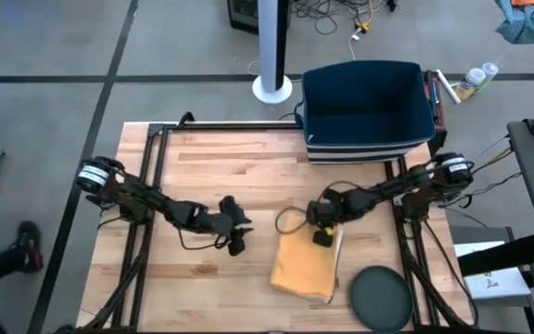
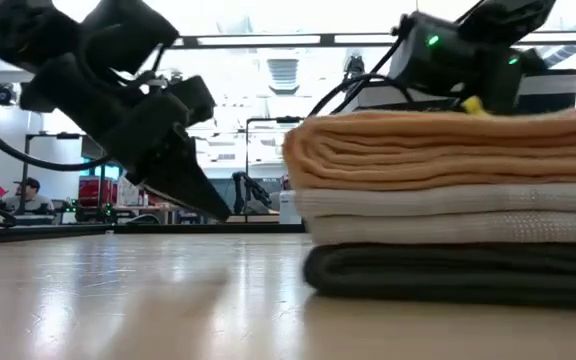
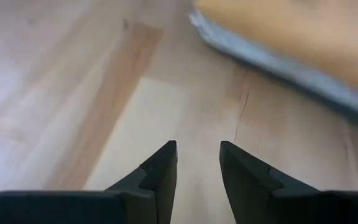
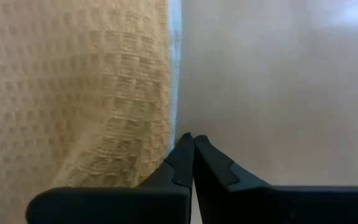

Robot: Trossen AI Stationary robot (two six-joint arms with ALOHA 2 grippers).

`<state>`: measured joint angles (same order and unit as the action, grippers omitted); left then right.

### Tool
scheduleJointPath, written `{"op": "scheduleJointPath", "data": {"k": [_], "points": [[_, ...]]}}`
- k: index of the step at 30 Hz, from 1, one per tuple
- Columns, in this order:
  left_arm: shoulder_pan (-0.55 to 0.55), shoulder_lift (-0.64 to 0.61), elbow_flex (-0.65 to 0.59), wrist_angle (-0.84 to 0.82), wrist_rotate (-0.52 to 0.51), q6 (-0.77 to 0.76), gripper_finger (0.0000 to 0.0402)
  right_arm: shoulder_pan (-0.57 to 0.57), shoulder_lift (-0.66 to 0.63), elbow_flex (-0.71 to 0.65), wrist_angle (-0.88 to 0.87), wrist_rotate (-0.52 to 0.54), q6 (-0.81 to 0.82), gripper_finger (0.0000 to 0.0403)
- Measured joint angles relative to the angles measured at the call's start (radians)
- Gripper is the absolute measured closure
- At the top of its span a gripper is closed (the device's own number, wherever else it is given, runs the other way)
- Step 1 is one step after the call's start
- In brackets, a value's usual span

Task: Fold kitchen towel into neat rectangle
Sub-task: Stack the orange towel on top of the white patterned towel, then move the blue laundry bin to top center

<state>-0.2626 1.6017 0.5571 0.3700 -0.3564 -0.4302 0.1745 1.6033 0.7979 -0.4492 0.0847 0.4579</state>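
Note:
The kitchen towel (image 1: 304, 267), tan with a waffle weave, lies folded into a rectangle on top of a stack; the low view shows it (image 2: 448, 150) resting on a white folded cloth (image 2: 448, 215) and a dark one (image 2: 448, 275). My right gripper (image 1: 324, 239) is shut and points steeply down at the towel's far edge (image 4: 160, 112). My left gripper (image 1: 237, 246) is open with nothing between its fingers (image 3: 197, 144). It slants down over bare wood, left of the stack. My right gripper has its shut fingertips (image 4: 185, 149) right at the tan towel's far edge (image 4: 157, 155), coming from above and slanting. Whether they touch the cloth I cannot tell. The towel lies flat on the stack.
A dark blue bin (image 1: 367, 111) stands at the table's far edge. A dark round disc (image 1: 381, 297) lies at the near right beside the stack. A black cable loop (image 1: 290, 221) hangs from my right arm over the towel's far left corner. Bare wood stretches left of my left gripper.

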Motion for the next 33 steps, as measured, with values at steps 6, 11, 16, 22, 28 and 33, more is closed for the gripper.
{"op": "scheduleJointPath", "data": {"k": [6, 11, 16, 22, 28, 33], "points": [[0.001, -0.019, -0.035, 0.074, -0.051, 0.036, 0.0287, 0.088, -0.01, 0.102, -0.153, -0.07, 0.073, 0.04], [0.001, -0.019, -0.038, 0.072, -0.053, 0.049, 0.0287, 0.109, -0.013, 0.306, -0.463, 0.077, 0.06, 0.0401], [0.001, -0.019, -0.038, 0.067, -0.053, 0.049, 0.0287, 0.099, -0.028, 0.539, -0.721, 0.512, -0.064, 0.0398], [0.001, -0.019, -0.037, 0.044, -0.053, 0.022, 0.0287, 0.047, -0.049, 0.769, -0.663, 0.729, -0.443, 0.0371], [0.0, -0.019, -0.043, 0.006, -0.05, -0.044, 0.0287, -0.081, -0.063, 0.902, -0.663, 0.61, -0.63, 0.0312], [0.0, -0.019, -0.043, 0.007, -0.02, -0.062, 0.0287, -0.216, -0.089, 0.945, -0.794, 0.5, -0.639, 0.0259]]}}
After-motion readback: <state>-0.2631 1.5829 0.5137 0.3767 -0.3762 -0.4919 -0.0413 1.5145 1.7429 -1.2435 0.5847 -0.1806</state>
